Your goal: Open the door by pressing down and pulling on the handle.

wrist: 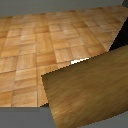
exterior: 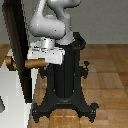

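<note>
The door (exterior: 17,47) is a tall dark panel at the exterior view's left, seen nearly edge-on above a white tabletop (exterior: 11,95). The brown wooden handle (exterior: 35,64) juts from it toward the robot, and a second brown stub (exterior: 10,61) shows on the panel's other side. My gripper (exterior: 39,58) sits directly on top of the handle, its white hand pressed close against it. Its fingers are hidden in both views. The handle (wrist: 90,90) fills the near part of the wrist view as a wide wood-grained bar, with a sliver of the dark door (wrist: 120,37) beside it.
The black robot pedestal (exterior: 65,80) with its splayed feet stands just beside the door. A wooden parquet floor (wrist: 45,40) stretches around it, and a grey wall closes the back.
</note>
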